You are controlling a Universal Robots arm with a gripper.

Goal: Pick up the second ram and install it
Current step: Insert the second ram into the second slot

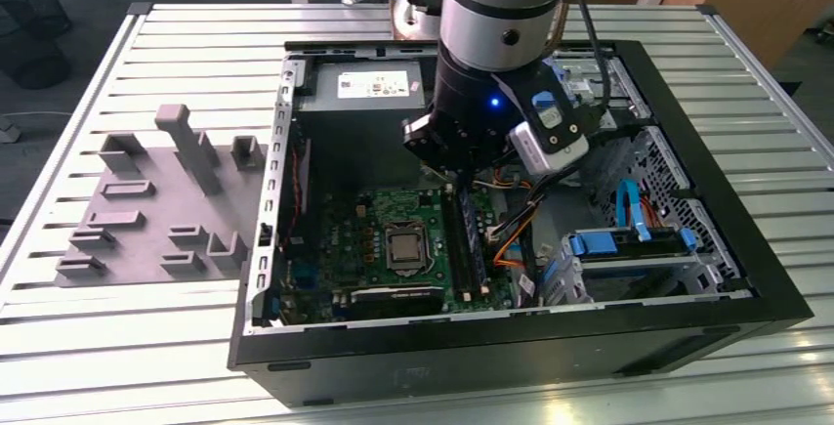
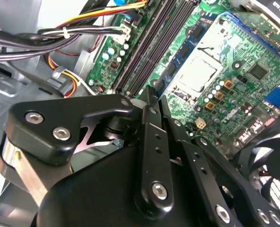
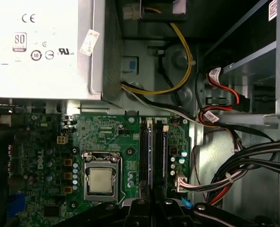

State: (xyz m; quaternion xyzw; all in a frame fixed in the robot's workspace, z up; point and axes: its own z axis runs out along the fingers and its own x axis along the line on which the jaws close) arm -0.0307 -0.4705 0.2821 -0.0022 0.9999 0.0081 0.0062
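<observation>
My gripper [image 1: 460, 189] reaches down inside an open computer case [image 1: 521, 339], just above the long black memory slots [image 1: 463, 246] on the green motherboard. In both wrist views its two black fingers lie close together, gripper [image 2: 149, 94] and gripper [image 3: 152, 204] in line with the slots [image 3: 153, 151]. The slots [image 2: 154, 42] run away from the fingertips. The second ram is in view: I can make out a dark stick between the fingertips, at the slots.
The processor socket [image 1: 406, 246] sits beside the slots, with the power supply [image 1: 371, 83] behind it. Bundled cables [image 1: 515, 239] and a blue drive cage [image 1: 626, 244] crowd the exterior view's right. A grey fixture plate [image 1: 156, 200] lies on the slatted table outside the case.
</observation>
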